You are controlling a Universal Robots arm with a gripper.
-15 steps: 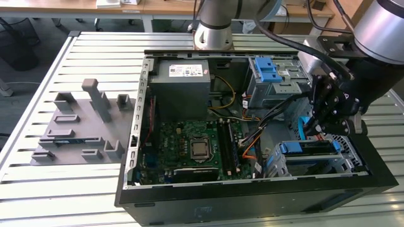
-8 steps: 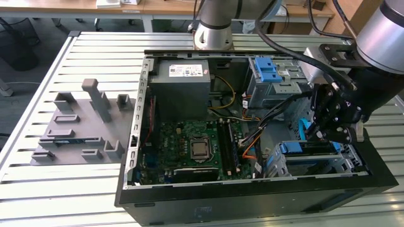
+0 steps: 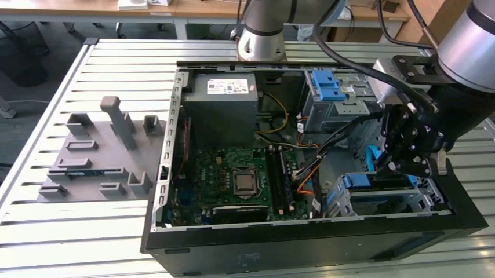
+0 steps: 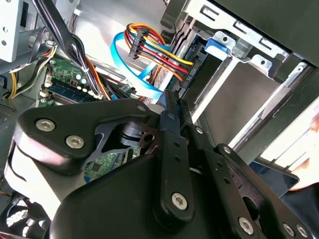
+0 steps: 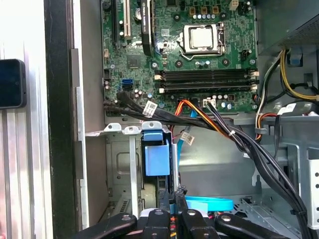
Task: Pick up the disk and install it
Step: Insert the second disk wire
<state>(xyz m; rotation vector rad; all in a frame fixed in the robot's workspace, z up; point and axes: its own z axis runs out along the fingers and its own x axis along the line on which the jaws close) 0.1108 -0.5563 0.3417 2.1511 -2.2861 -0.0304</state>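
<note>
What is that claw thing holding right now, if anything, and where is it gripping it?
It looks like nothing is held. In the exterior view the gripper sits low inside the computer case, just above the blue-tabbed drive bay. Its fingers look closed together, with no disk between them.

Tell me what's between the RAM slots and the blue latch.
Black and orange cables cross between RAM slots and blue latch, in the first wrist view.

Fingers cut off by the frame edge in the first wrist view. Beyond the fingers, disk mostly hidden in its bay, blue carrier alone visible. Below, drive cage partly screened by the arm.
</note>
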